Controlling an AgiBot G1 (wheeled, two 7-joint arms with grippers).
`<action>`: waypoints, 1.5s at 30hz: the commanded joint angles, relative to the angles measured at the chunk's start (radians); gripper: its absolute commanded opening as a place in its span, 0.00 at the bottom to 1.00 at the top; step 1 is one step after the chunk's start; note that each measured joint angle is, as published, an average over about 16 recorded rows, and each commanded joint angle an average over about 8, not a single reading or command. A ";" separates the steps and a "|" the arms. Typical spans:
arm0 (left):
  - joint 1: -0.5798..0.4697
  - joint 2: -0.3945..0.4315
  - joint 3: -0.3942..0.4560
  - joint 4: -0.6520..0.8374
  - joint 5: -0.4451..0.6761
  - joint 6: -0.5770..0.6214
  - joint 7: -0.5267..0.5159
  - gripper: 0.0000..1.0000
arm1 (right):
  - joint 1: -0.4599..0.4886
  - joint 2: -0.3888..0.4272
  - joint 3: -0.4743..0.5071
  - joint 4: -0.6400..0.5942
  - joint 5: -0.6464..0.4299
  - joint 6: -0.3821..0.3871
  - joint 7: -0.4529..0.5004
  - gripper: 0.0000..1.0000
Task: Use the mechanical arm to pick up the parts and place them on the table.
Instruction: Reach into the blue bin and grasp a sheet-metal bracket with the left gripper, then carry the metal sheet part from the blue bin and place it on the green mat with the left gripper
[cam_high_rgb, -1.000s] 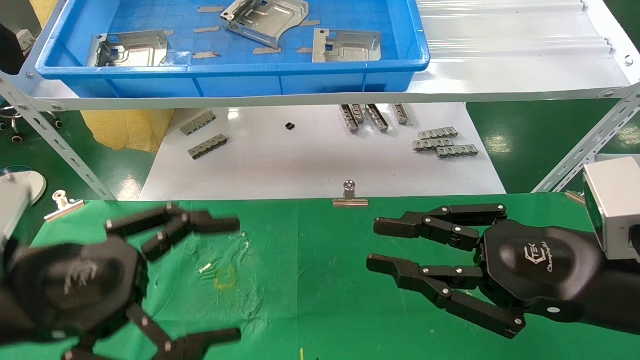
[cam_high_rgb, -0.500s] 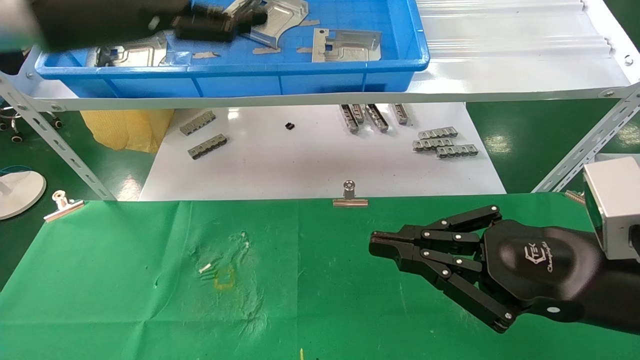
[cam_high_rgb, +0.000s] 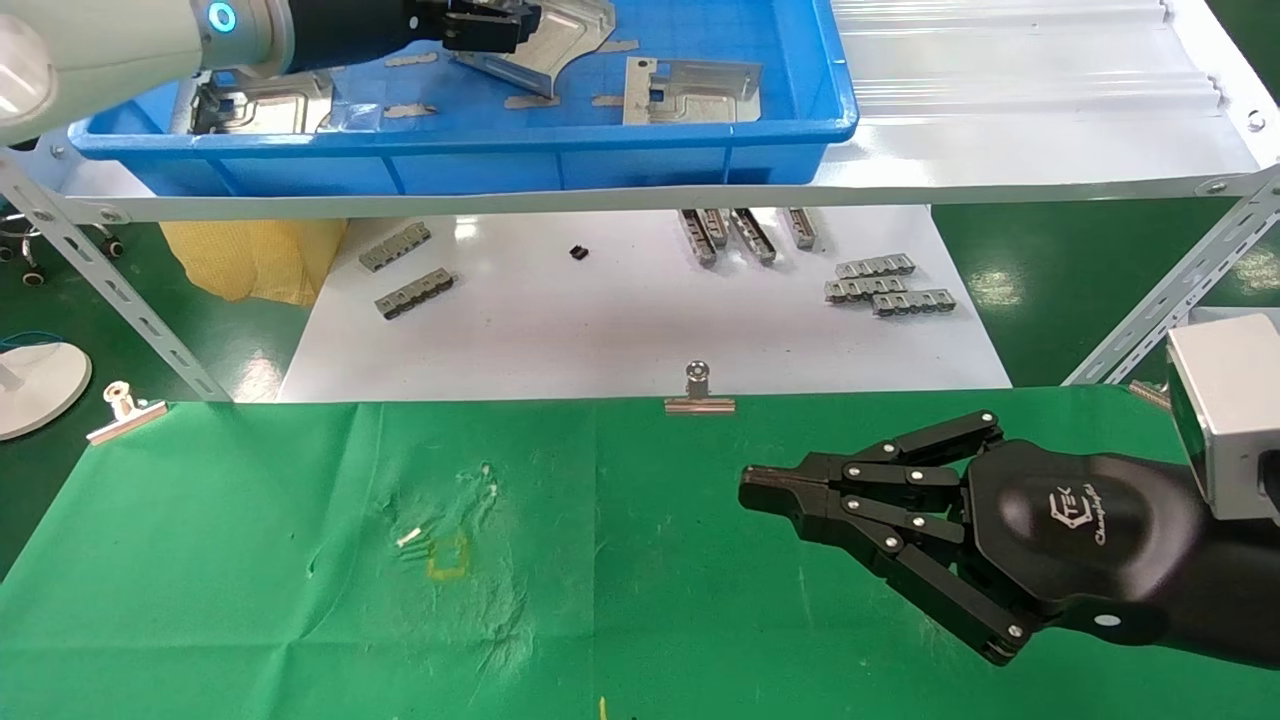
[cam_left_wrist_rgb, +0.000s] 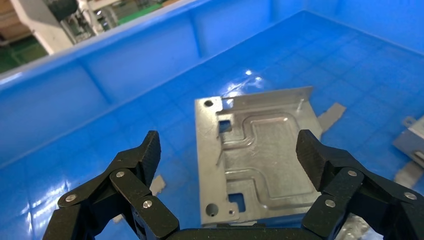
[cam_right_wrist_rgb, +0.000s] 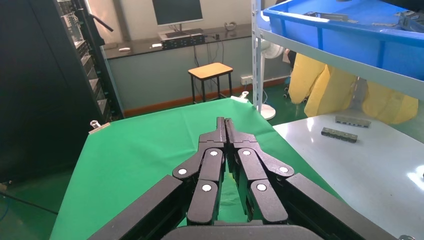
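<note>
Gone from green table (cam_high_rgb: 250, 600) near-left corner – left gripper (cam_left_wrist_rgb: 227, 150) now up in blue bin (cam_high_rgb: 600, 160), fingers wide, straddling part (cam_left_wrist_rgb: 260, 160), untouched | right gripper (cam_high_rgb: 760, 490) pinched empty, near-right | grasp pending
</note>
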 joint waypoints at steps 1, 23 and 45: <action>-0.008 0.018 0.002 0.030 0.003 -0.022 -0.003 0.00 | 0.000 0.000 0.000 0.000 0.000 0.000 0.000 1.00; 0.015 0.029 0.026 0.008 0.006 -0.072 -0.110 0.00 | 0.000 0.000 0.000 0.000 0.000 0.000 0.000 1.00; 0.010 0.014 0.026 -0.033 -0.045 -0.058 -0.108 0.00 | 0.000 0.000 0.000 0.000 0.000 0.000 0.000 1.00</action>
